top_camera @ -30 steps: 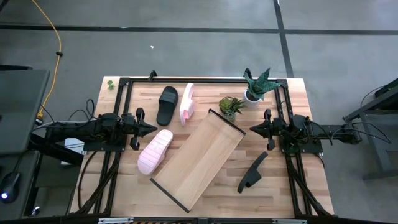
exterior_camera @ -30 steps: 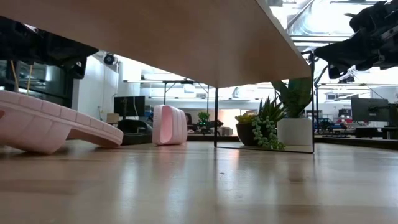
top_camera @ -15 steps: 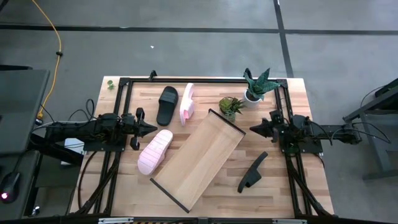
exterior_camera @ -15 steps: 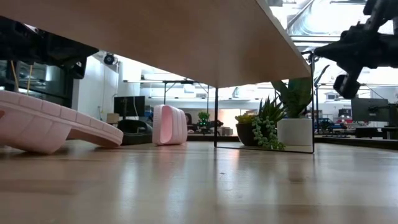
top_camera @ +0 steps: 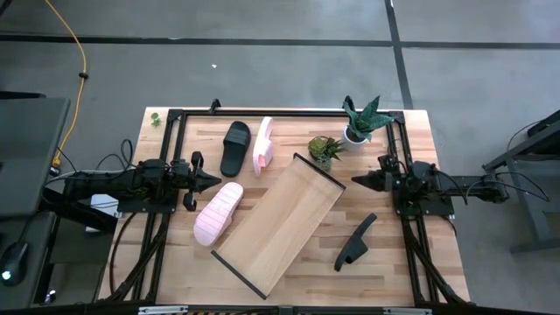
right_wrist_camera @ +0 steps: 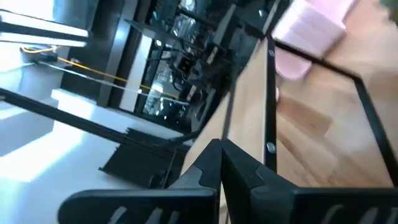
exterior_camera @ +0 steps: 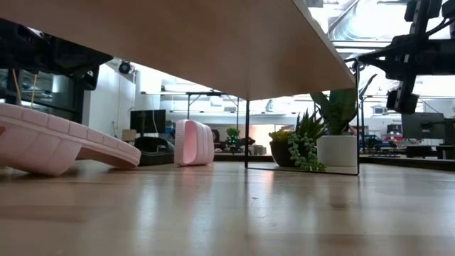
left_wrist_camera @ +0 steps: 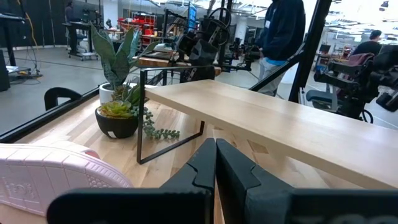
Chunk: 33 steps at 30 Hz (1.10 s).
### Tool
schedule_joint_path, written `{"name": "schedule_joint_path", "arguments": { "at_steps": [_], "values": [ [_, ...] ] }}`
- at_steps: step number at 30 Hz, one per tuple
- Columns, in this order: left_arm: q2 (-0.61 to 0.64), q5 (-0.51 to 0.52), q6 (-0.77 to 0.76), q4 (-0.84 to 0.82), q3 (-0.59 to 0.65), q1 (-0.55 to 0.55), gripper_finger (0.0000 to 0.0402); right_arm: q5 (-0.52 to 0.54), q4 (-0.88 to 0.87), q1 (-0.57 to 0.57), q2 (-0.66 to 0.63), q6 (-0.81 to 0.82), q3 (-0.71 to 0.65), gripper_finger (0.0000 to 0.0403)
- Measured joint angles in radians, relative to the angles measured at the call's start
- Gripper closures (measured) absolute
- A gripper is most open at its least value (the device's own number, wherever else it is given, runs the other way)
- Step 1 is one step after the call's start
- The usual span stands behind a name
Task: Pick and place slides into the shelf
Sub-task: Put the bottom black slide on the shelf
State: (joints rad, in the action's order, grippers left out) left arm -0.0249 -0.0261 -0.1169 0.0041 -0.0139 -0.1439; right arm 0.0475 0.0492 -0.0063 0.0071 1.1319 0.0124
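The shelf (top_camera: 280, 223), a light-wood board on a thin black frame, stands slantwise mid-table. Its board is raised above the tabletop in the low view (exterior_camera: 213, 43). A black slide (top_camera: 235, 147) lies flat at the far side, and a pink slide (top_camera: 263, 146) stands on its edge beside it. Another pink slide (top_camera: 218, 213) lies by the shelf's left side. The second black slide (top_camera: 354, 242) lies on its side right of the shelf. My left gripper (top_camera: 214, 182) is shut and empty, above the table's left side. My right gripper (top_camera: 357, 181) is shut and empty, above its right side.
A snake plant in a white pot (top_camera: 360, 122) and a succulent in a black pot (top_camera: 325, 150) stand at the far right, near the shelf's far corner. Black frame rails (top_camera: 166, 166) run along the table's left, far and right edges. People show in the room beyond (left_wrist_camera: 283, 31).
My right gripper has turned about its own long axis while staying over the same spot above the table's right side. Its fingers stay shut. The slides and the shelf have not moved.
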Motion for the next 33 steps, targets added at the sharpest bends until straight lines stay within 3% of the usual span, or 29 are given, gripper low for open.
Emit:
{"name": "schedule_joint_path", "arguments": {
  "at_steps": [4,8,14,18,25,33],
  "values": [
    [0.000,0.000,0.000,0.000,0.000,0.000,0.0401,0.028,-0.039,0.000,-0.001,-0.145,0.088,0.0402],
    [0.000,0.000,0.000,0.000,0.000,0.000,0.0401,0.030,-0.286,0.000,0.017,-0.201,0.214,0.0402],
    [0.000,0.000,0.000,0.000,0.000,0.000,0.0401,-0.019,-0.582,0.000,0.050,-0.182,0.375,0.0398],
    [0.000,0.000,0.000,0.000,0.000,0.000,0.0401,-0.075,-0.684,0.000,0.089,-0.143,0.415,0.0367],
    [0.000,0.000,0.000,0.000,0.000,0.000,0.0401,-0.085,-0.705,0.000,0.122,-0.214,0.418,0.0301],
    [0.000,0.000,0.000,0.000,0.000,0.000,0.0401,-0.172,-0.677,0.000,0.122,-0.186,0.419,0.0299]
  ]
}}
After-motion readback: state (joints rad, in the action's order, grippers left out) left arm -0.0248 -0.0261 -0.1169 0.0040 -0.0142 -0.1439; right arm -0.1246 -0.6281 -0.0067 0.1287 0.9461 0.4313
